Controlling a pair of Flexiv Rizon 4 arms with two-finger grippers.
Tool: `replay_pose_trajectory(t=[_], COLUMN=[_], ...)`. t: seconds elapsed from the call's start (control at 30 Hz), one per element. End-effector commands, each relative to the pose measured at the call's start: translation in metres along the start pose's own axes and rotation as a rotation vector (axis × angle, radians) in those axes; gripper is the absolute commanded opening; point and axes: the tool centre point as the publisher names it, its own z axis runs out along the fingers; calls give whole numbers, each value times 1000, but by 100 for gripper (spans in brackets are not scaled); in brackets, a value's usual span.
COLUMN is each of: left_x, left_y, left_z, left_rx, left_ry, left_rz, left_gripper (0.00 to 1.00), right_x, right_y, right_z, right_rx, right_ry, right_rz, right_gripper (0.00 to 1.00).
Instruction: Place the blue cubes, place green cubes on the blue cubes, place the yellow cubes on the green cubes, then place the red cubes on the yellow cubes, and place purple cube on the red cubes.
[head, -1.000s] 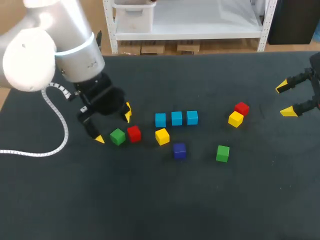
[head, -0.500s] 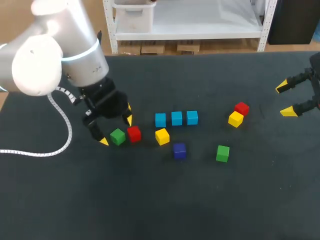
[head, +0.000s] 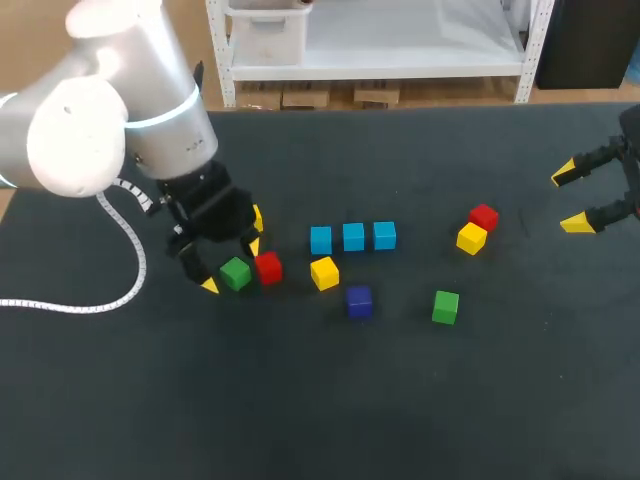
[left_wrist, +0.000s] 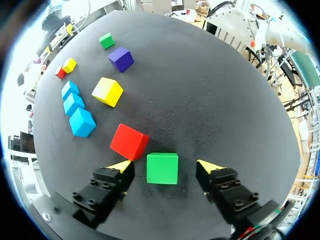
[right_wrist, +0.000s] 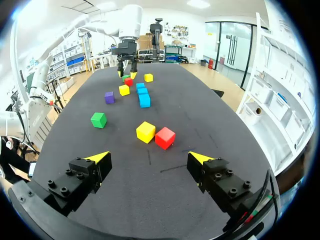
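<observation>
Green cube (head: 235, 273) sits on the dark table (head: 400, 400) between the spread fingers of the left gripper (left_wrist: 165, 166). Neither yellow tip touches it, so nothing is grasped yet. A red cube (left_wrist: 129, 142) lies just beside one finger, leaving little room. Three blue cubes (head: 352, 237) form a row nearby, likely the base meant for it. The right gripper (right_wrist: 149, 157) hangs open and empty, well apart.

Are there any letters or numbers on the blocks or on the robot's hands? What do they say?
No words or numbers can be read anywhere.
The nearby cubes show plain faces: green cube, red cube, yellow cube, purple cube, blue cubes.
The left gripper and right gripper show no print either.
</observation>
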Motion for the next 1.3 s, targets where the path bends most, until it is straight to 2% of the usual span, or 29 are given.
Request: replay_pose_trajectory(t=[0.03, 0.1, 0.2, 0.33, 0.47, 0.6, 0.7, 0.77, 0.83, 0.9, 1.03, 1.3], left_x=[0, 0, 1, 4, 5, 1, -3, -6, -11, -16, -28, -53], left_y=[2, 2, 2, 2, 2, 4, 6, 10, 15, 22, 45, 92], left_z=[4, 4, 5, 4, -4, -22, -40, -51, -62, -69, -75, -65], left_rx=[10, 11, 11, 1, -20, -55, -84, -95, -140, -160, -166, -163], left_ry=[0, 0, 1, 3, 6, -1, -9, -23, -39, -59, -46, -18], left_rz=[-1, -2, -16, -51, -97, -170, -273, -386, -461, -516, -589, -606], left_gripper=[65, 47, 42, 0, 0, 0, 0, 0, 0, 0, 0, 0], right_x=[0, 0, 0, 0, 0, 0, 0, 0, 0, 0, 0, 0], right_y=[-1, -1, -1, -1, -1, -1, -1, -1, -1, -1, -1, -1], right_z=[1, 1, 1, 1, 1, 1, 1, 1, 1, 1, 1, 1], right_rx=[0, 0, 0, 0, 0, 0, 0, 0, 0, 0, 0, 0], right_ry=[-1, -1, -1, -1, -1, -1, -1, -1, -1, -1, -1, -1], right_rz=[-1, -1, -1, -1, -1, -1, -1, -1, -1, -1, -1, -1], right_gripper=[100, 100, 100, 100, 100, 100, 100, 100, 100, 100, 100, 100])
